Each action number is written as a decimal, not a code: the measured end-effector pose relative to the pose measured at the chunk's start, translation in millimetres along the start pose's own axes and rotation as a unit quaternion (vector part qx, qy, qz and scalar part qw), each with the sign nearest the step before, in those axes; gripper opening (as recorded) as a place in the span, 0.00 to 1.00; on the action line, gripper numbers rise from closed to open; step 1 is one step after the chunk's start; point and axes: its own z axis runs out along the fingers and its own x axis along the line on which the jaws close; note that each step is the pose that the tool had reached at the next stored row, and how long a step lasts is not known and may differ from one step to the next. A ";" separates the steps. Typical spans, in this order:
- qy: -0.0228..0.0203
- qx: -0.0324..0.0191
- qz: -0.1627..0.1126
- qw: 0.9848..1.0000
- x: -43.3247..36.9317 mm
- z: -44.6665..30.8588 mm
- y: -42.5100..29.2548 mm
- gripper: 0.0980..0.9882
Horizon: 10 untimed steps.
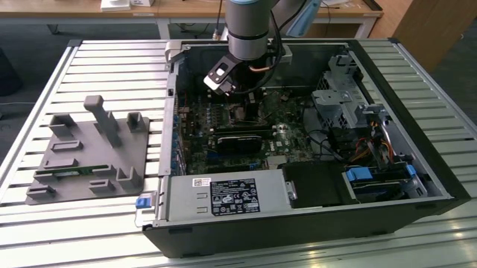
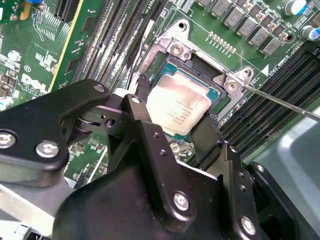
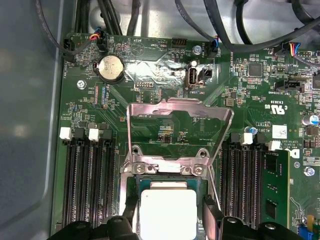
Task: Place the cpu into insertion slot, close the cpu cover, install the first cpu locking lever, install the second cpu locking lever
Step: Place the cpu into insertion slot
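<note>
Table: pale metal slatted table, below the jaws and spreading well out to either side of them.
Desk: wooden desk on white legs, well beyond the jaws in the exterior view.
Desk top: white boxes, beyond the jaws toward the exterior view's left.
Floor: dark grey floor, between table and desk, well apart from the jaws.
Panel: upright wooden panel, beyond the jaws toward the exterior view's right.
Light: soft and even, with a pale sheen on the slats.

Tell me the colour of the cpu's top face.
Pale silver-grey metal on the cpu, clearest in the second wrist view.
</note>
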 end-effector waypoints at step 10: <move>0.001 0.000 0.000 1.000 0.0 0.0 -0.5 0.58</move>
